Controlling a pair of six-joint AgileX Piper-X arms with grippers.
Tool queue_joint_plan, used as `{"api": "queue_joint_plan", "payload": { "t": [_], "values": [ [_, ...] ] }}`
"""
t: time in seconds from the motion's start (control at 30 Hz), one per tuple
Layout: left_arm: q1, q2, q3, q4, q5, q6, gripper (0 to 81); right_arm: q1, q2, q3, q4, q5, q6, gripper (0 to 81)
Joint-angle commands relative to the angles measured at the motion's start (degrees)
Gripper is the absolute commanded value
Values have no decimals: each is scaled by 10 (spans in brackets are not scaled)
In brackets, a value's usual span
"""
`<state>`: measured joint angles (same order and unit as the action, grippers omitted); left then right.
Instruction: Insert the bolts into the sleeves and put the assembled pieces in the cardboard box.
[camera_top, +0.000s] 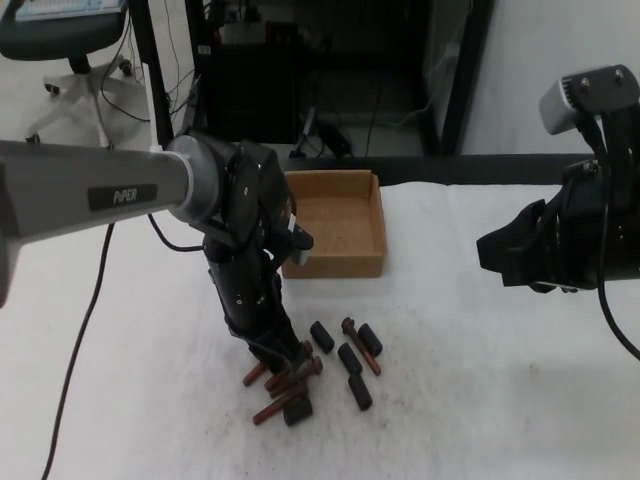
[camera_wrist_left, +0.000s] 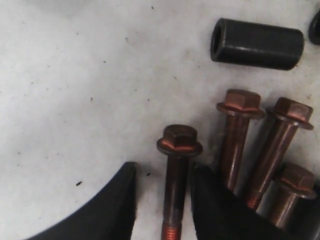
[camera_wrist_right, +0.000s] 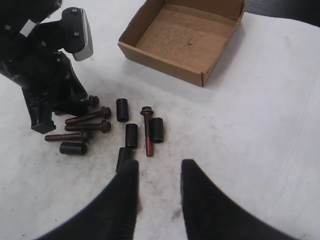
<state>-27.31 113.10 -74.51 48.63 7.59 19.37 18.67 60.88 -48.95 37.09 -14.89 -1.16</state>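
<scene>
white bench (camera_wrist_left: 75, 75), bolt (camera_wrist_left: 177, 170) lying inside parted left gripper (camera_wrist_left: 165, 172)

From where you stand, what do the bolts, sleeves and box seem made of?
Bolts: metal, likely copper-toned plated steel; dull sheen, threaded tips. Sleeves: black, smooth, faint gloss; coated metal or hard plastic, unclear. Box: brown cardboard, matte, with fibrous floor and raw cut edges.
</scene>
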Motion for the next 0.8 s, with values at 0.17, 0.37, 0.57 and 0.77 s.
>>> {"api": "queue_joint_plan", "payload": {
  "t": [0.17, 0.37, 0.57, 0.77],
  "values": [
    [-2, 27, 3, -24, 17, -5, 343, 1, -4, -7, 2, 0, -1, 280],
    [-2, 34, 3, -28, 43, -5, 165, 1, -4, -7, 2, 0, -1, 279],
    [-2, 34, 2, -55, 118, -9, 3, 1, -4, -7, 2, 0, -1, 279],
    [9, -7, 2, -52, 97, -52, 3, 1, -1, -7, 2, -1, -1, 279]
  ]
}}
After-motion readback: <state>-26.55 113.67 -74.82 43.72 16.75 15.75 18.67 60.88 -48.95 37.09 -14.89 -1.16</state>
